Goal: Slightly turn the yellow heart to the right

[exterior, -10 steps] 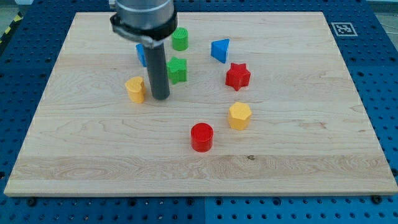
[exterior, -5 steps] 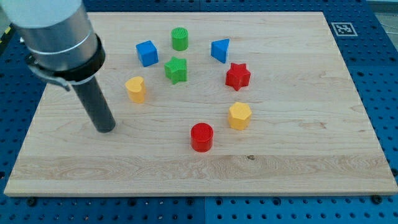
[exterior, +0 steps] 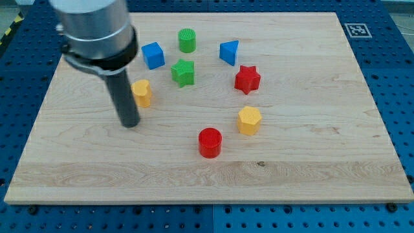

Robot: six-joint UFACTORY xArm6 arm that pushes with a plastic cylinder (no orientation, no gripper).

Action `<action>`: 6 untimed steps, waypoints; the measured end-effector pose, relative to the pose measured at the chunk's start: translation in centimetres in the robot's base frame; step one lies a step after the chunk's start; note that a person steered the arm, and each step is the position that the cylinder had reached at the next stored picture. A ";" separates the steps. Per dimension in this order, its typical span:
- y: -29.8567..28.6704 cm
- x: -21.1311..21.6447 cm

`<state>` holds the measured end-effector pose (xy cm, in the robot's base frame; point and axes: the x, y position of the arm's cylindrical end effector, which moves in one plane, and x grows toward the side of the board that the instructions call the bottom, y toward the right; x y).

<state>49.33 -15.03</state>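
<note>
Yellow heart (exterior: 141, 92) left of board centre, partly behind rod; my tip (exterior: 130, 124) on board just below-left of it, near, contact not discernible. No gripper on rod, nothing grasped. Eight blocks total. Yellow two: heart, hexagon (exterior: 249, 120). Green two: star (exterior: 183, 72), cylinder (exterior: 187, 40). Blue two: cube (exterior: 153, 55), triangle (exterior: 228, 52). Red two: star (exterior: 247, 79), cylinder (exterior: 209, 142). Light wooden board (exterior: 310, 129) on blue perforated table (exterior: 400, 84); black-white marker tag (exterior: 356, 30) at board's top-right corner

Red star (exterior: 247, 79), blue cube (exterior: 153, 55)
</note>
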 end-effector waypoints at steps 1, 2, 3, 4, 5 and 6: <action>-1.9 0.0; -1.9 0.0; -0.9 0.0; -0.2 -1.9; -0.2 -6.6; -0.3 -10.6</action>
<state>38.76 -15.29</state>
